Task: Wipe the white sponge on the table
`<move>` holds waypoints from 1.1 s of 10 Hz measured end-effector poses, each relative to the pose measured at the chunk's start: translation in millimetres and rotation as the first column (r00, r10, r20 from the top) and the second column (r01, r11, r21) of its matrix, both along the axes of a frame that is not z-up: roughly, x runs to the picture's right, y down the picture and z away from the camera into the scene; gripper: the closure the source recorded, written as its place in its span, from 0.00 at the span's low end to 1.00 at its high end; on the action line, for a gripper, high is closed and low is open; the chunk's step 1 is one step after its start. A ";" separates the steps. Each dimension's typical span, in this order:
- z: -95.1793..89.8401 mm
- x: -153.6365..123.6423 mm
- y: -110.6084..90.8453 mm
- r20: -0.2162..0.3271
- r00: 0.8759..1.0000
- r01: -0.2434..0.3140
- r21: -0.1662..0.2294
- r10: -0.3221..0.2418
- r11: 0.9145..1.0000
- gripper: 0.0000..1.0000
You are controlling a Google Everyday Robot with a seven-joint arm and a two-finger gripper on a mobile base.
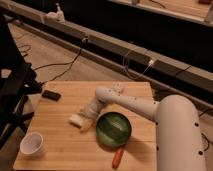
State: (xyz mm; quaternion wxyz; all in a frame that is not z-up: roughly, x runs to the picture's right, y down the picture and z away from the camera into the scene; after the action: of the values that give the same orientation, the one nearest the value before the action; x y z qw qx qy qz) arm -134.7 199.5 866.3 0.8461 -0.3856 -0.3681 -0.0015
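Single camera view, looking down at an angle on a square light-wood table [65, 152]. A white robot arm reaches in from the right, and its gripper [89, 113] is low over the middle-left of the tabletop. It meets the white sponge [76, 120] there, but whether it is clamped on the sponge or only pressing it cannot be told. The sponge lies flat on the wood just left of a green bowl [113, 130], well apart from a white cup [32, 144] at the near left corner. A small black object [51, 95] sits near the far left edge. An orange stick-like item [117, 157] lies in front of the bowl. To wipe well, the sponge probably needs steady downward pressure and flat strokes over the bare wood to the left, away from the bowl's rim. Its long side seems to run roughly left to right, tilting slightly toward the near edge, one short end facing the gripper.
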 end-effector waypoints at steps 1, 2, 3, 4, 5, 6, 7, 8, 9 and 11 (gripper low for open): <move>-2.4 5.2 -1.6 -0.002 1.000 -0.003 0.004 0.003 1.000 0.85; -5.7 11.4 -4.3 -0.006 1.000 -0.008 0.008 0.008 1.000 0.94; -9.9 18.9 -7.9 -0.009 1.000 -0.011 0.021 0.011 1.000 0.99; -13.8 24.4 -9.8 -0.012 1.000 -0.004 0.034 0.005 0.999 1.00; -15.9 33.6 -12.0 -0.023 1.000 0.000 0.044 0.001 0.999 1.00; -16.3 42.5 -14.2 -0.034 0.999 0.000 0.050 0.001 0.999 1.00; -14.3 50.6 -15.0 -0.045 0.999 0.006 0.048 -0.004 0.999 1.00; -11.2 53.0 -18.7 -0.050 0.999 0.013 0.052 -0.011 0.999 1.00; -7.4 53.2 -20.9 -0.049 0.999 0.024 0.052 -0.022 0.998 1.00; -1.9 38.1 -31.6 -0.029 0.999 0.048 0.072 -0.046 0.996 1.00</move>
State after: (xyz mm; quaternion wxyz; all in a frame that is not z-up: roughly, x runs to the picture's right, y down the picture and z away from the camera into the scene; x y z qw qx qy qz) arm -96.6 167.9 864.3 0.8641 -0.3632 -0.3472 -0.0293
